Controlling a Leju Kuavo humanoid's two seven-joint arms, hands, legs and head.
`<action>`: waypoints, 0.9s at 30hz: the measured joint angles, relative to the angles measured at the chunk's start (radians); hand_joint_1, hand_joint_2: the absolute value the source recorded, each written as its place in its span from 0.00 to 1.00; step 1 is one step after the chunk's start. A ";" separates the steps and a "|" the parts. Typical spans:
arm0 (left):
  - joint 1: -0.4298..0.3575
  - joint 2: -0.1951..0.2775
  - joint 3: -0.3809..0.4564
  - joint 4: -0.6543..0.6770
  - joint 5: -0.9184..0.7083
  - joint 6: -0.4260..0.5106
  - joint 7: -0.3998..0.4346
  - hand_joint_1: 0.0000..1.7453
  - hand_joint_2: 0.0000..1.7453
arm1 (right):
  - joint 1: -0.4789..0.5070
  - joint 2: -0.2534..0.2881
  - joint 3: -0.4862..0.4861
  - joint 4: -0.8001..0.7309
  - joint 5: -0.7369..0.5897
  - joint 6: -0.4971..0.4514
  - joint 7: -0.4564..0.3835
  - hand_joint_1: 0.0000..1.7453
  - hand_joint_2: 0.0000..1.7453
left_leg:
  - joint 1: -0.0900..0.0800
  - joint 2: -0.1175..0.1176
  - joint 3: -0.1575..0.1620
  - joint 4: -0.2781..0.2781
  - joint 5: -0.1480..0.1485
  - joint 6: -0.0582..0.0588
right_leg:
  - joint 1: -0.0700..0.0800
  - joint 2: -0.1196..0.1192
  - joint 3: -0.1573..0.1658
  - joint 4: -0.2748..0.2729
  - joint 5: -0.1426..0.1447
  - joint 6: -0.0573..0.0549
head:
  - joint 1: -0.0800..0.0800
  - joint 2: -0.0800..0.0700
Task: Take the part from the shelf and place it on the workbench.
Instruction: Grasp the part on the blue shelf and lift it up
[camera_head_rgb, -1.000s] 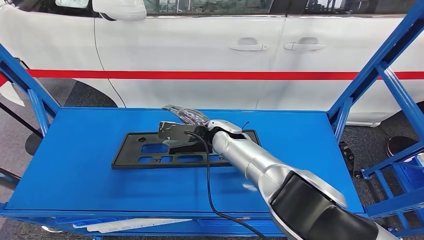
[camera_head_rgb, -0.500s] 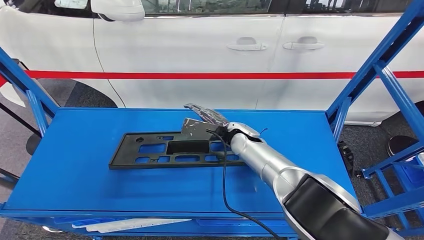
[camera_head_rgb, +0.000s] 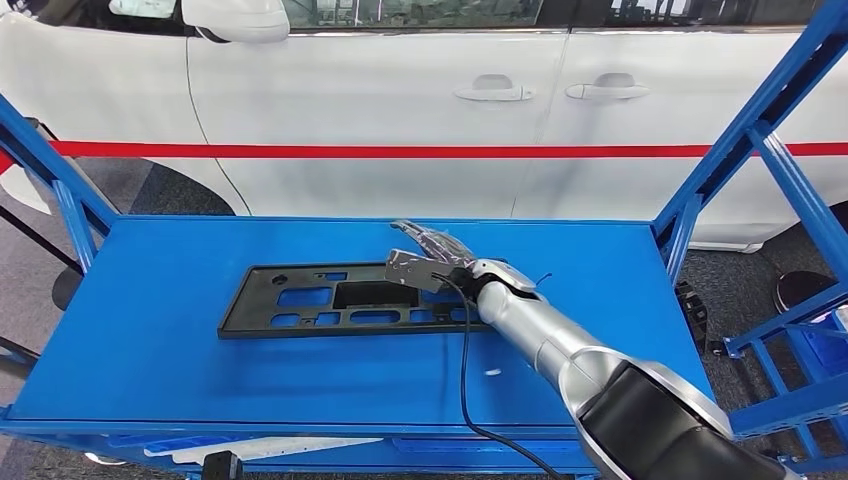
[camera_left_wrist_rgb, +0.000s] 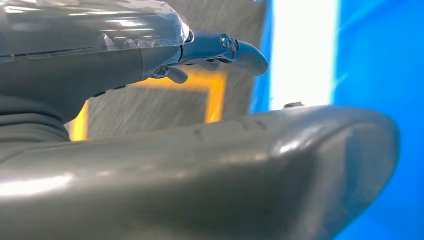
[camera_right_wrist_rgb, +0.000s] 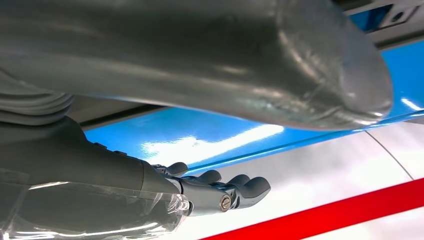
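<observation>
The part (camera_head_rgb: 245, 305) is a flat black plastic frame with several cut-outs, lying on the blue shelf deck (camera_head_rgb: 140, 340). My right hand (camera_head_rgb: 432, 256) reaches in from the lower right and hovers over the part's right end, its fingers spread toward the car. In the right wrist view the right hand (camera_right_wrist_rgb: 165, 192) has straight fingers (camera_right_wrist_rgb: 235, 190) set apart from the thick thumb, with nothing between them. My left hand (camera_left_wrist_rgb: 125, 55) hangs low beside a blue frame, over grey floor with a yellow line, holding nothing.
A white car (camera_head_rgb: 400, 90) with a red stripe stands close behind the shelf. Blue uprights (camera_head_rgb: 745, 150) slant up at the right and left (camera_head_rgb: 60, 190) ends. A black cable (camera_head_rgb: 465, 380) runs along my right arm. A pale part (camera_head_rgb: 260, 448) lies on the lower level.
My right hand has moved to the right along the part, from its middle to its right end. The view shifted slightly between the earliest frame and the later ones.
</observation>
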 joint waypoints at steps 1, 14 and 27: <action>-0.001 0.000 -0.002 -0.003 0.003 0.007 -0.034 0.00 0.00 | 0.002 -0.003 -0.002 0.000 0.002 -0.001 0.000 0.00 0.00 | 0.000 0.000 0.000 0.000 0.000 0.000 | 0.000 0.000 0.000 0.000 0.000 0.000 | 0.000 0.000; 0.010 0.000 -0.002 -0.010 0.026 -0.124 0.045 0.00 0.00 | 0.009 -0.014 -0.023 0.006 0.019 0.004 -0.005 0.00 0.00 | 0.000 0.000 0.000 0.000 0.000 0.000 | 0.000 0.000 0.000 0.000 0.000 0.000 | 0.000 0.000; 0.032 0.001 -0.002 -0.010 0.011 -0.073 0.099 0.00 0.00 | 0.010 -0.016 -0.029 0.023 0.036 0.078 0.014 0.00 0.00 | 0.000 0.000 0.000 0.000 0.000 0.000 | 0.000 0.000 0.000 0.000 0.000 0.000 | 0.000 0.000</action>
